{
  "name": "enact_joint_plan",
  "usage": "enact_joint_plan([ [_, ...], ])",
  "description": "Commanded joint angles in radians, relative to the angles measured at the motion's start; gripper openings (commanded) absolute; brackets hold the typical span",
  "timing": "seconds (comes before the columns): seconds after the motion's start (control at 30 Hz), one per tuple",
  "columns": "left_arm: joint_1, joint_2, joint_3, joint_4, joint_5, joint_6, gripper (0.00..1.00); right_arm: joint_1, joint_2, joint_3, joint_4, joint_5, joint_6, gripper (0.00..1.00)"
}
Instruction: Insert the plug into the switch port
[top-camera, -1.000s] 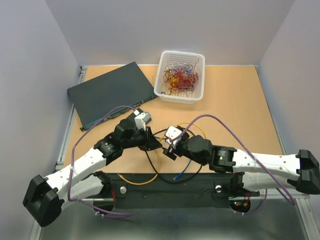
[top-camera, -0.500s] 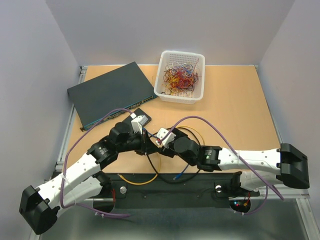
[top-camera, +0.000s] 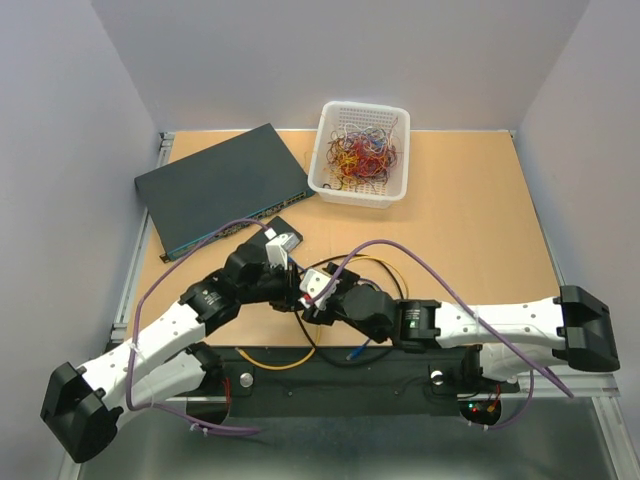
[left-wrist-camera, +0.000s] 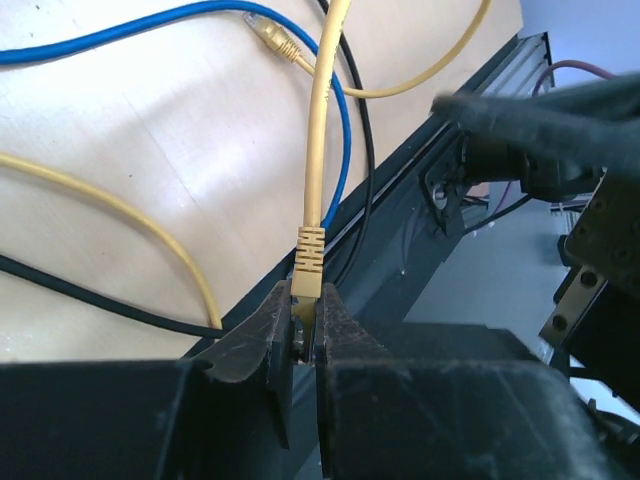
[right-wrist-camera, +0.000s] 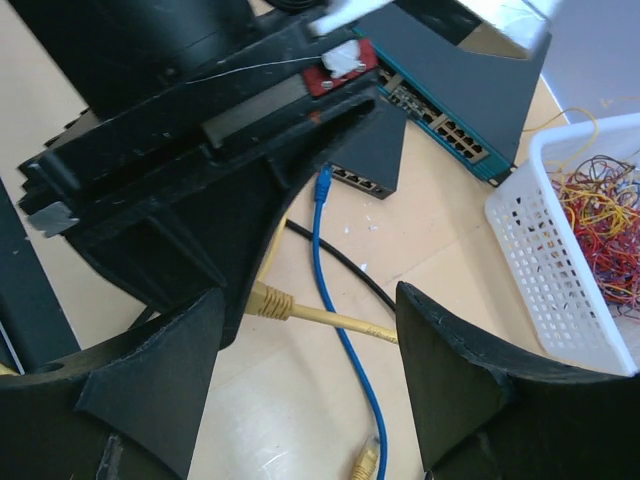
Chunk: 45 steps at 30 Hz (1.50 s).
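My left gripper (left-wrist-camera: 303, 318) is shut on a yellow plug (left-wrist-camera: 307, 266), whose yellow cable (left-wrist-camera: 318, 120) runs away over the table. In the right wrist view the same plug (right-wrist-camera: 268, 300) sticks out of the left gripper's black fingers (right-wrist-camera: 215, 270). My right gripper (right-wrist-camera: 310, 335) is open, its jaws wide on either side of the plug and cable, touching neither. The small black switch (right-wrist-camera: 372, 158) lies beyond, its port row (right-wrist-camera: 356, 181) facing me. From above, both grippers (top-camera: 296, 290) (top-camera: 313, 302) meet just in front of the switch (top-camera: 284, 231).
A large dark blue-grey box (top-camera: 222, 187) lies at the back left, and a white basket (top-camera: 362, 152) of coloured wires at the back. A blue cable's plug (right-wrist-camera: 323, 186) is in a port of the switch. A black cable and a second yellow plug (left-wrist-camera: 273, 36) lie loose.
My right arm has swung left and brought its open gripper up against the left gripper. The left gripper has shifted slightly, still holding the yellow plug.
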Motion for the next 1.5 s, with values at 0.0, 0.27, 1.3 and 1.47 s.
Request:
enact_joint_plan([
  [0.0,-0.005,0.009,0.077,0.005,0.033,0.036,0.0,0.015,0.043,0.035,0.047,0.032,-0.013,0.75],
  [0.27,-0.005,-0.017,0.147,-0.098,-0.003,0.075,0.0,0.015,-0.089,-0.033,0.047,0.129,-0.01,0.75],
  [1.3,-0.009,0.01,0.212,-0.118,0.065,0.115,0.0,-0.04,0.075,0.072,0.229,-0.044,-0.129,0.67],
  [1.47,-0.009,-0.003,0.206,-0.11,0.087,0.112,0.0,-0.04,0.058,0.052,0.254,-0.073,-0.129,0.32],
])
